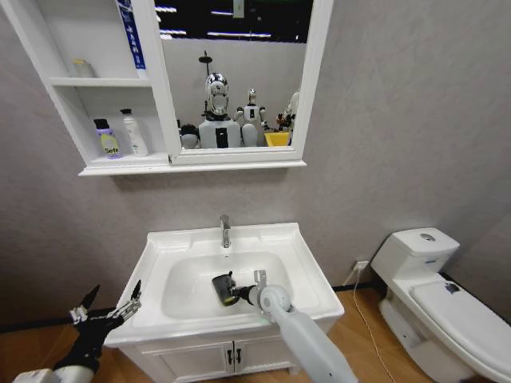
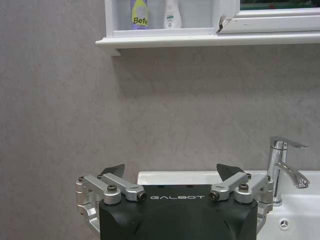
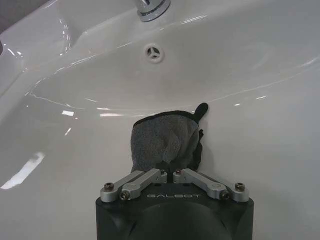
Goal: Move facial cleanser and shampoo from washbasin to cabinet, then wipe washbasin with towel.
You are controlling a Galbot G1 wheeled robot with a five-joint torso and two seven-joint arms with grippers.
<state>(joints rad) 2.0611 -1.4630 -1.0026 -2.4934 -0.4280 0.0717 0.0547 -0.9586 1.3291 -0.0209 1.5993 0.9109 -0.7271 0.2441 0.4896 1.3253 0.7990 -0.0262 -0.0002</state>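
The white washbasin [image 1: 299,247] sits below the wall cabinet [image 1: 120,166]. My right gripper [image 1: 237,294] is down in the bowl, shut on the dark grey towel [image 1: 223,289], which presses against the bowl's floor. From the right wrist the towel [image 3: 165,142] bunches ahead of the gripper [image 3: 167,172]. Two bottles stand on the cabinet's lower shelf, one purple with a yellow label [image 1: 108,140] and one white [image 1: 134,133]; which is the facial cleanser and which the shampoo I cannot tell. My left gripper [image 1: 108,309] hangs open left of the basin, nothing in it.
A chrome tap [image 1: 225,231] rises at the basin's back edge. A white toilet [image 1: 431,295] stands to the right. Cupboard doors [image 1: 231,355] lie under the basin. The upper shelf holds a small jar [image 1: 82,68] and a blue-and-white tube [image 1: 132,36].
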